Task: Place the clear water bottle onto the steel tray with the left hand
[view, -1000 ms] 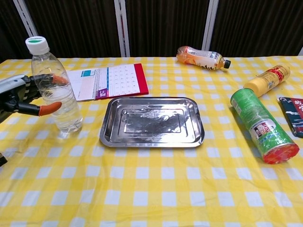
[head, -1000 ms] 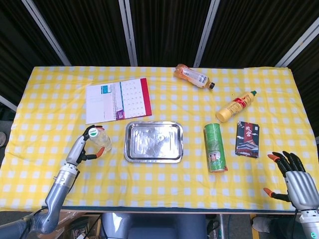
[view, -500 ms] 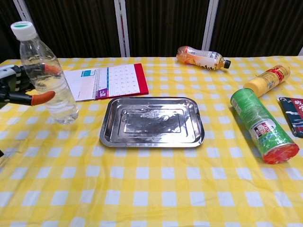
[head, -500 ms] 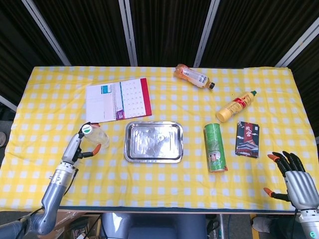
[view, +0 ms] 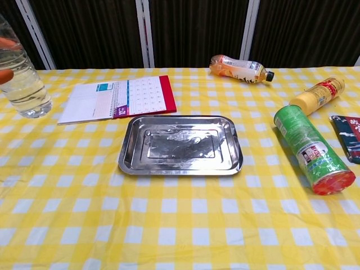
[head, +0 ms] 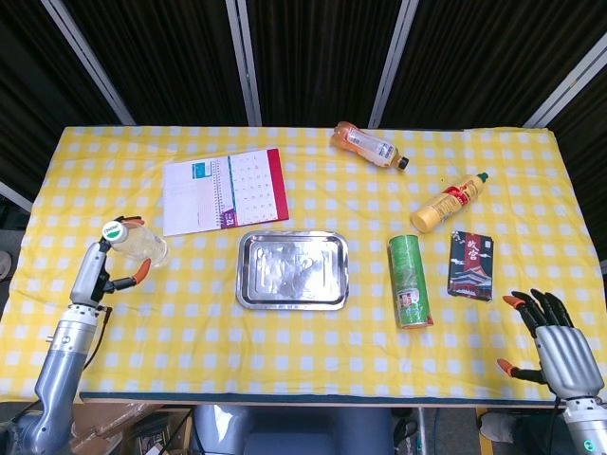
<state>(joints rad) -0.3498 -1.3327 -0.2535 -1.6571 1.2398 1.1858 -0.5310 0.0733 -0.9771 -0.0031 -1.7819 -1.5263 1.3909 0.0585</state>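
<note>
Yellow checked cloth is covering the bench (head: 313, 360), its near-left stretch lying open. Left robot hand (head: 100, 270) is gripping the clear water bottle (head: 136, 245) near the left edge, well apart from the steel tray (head: 292, 269) at centre. Right robot hand (head: 555, 346) is hanging over the near-right corner, fingers spread, holding nothing.

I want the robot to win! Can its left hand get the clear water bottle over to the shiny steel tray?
Probably yes. The left hand grips the clear water bottle, and only bare checked cloth lies between it and the steel tray.
</note>
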